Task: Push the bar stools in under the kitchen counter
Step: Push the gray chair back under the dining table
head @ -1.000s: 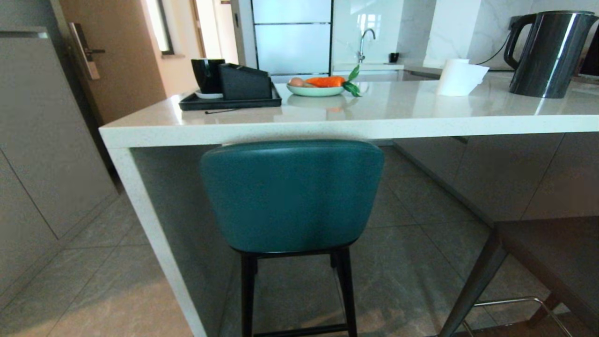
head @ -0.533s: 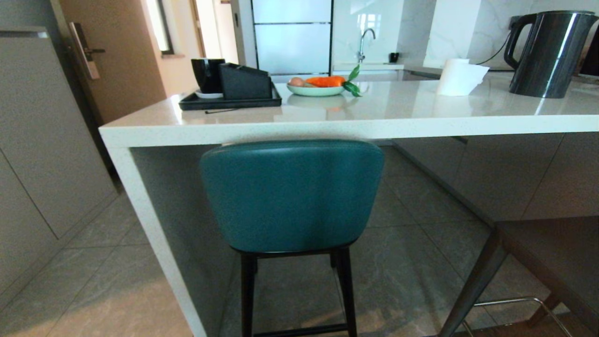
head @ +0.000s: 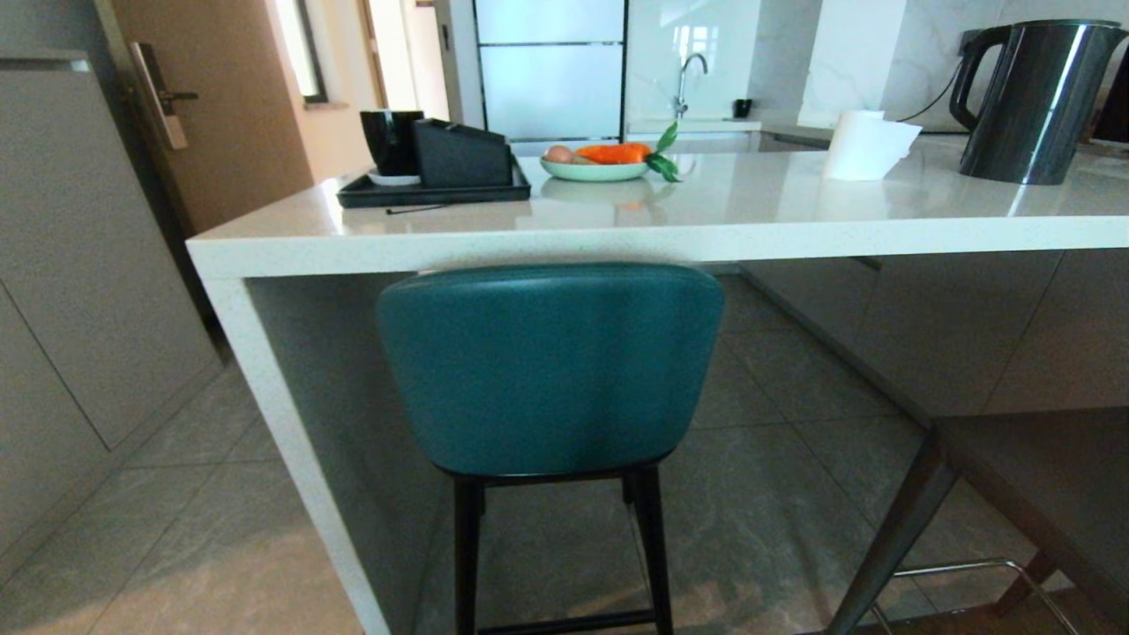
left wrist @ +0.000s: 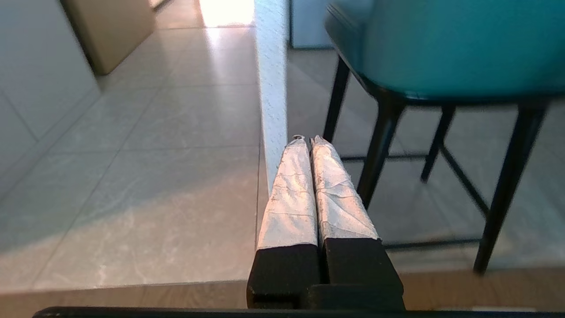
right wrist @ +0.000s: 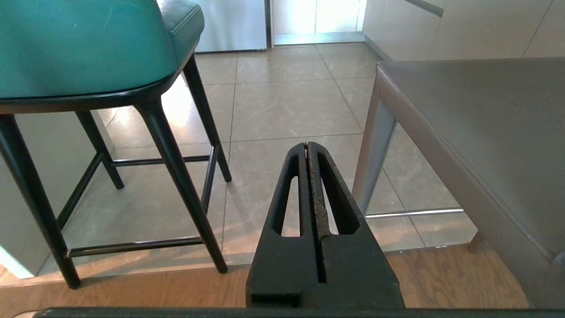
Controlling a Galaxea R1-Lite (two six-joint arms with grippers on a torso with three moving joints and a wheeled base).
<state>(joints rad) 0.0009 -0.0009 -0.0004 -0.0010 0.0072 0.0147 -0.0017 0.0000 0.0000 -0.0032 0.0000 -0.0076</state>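
Observation:
The teal bar stool (head: 551, 370) stands in front of me, its rounded back just below the white kitchen counter's (head: 617, 242) front edge, seat tucked under. A dark grey stool (head: 1041, 494) stands at the lower right, out from the counter. Neither arm shows in the head view. My left gripper (left wrist: 307, 140) hangs low, shut and empty, near the counter's white end leg (left wrist: 271, 88) and left of the teal stool (left wrist: 441, 44). My right gripper (right wrist: 306, 145) is shut and empty, low between the teal stool's black legs (right wrist: 176, 176) and the grey stool (right wrist: 476, 132).
On the counter sit a black tray (head: 432, 190) with a cup and box, a plate with a carrot (head: 600, 160), a paper roll (head: 864, 143) and a dark kettle (head: 1032, 97). Grey cabinets (head: 79, 265) line the left side. Tiled floor meets wood flooring near me.

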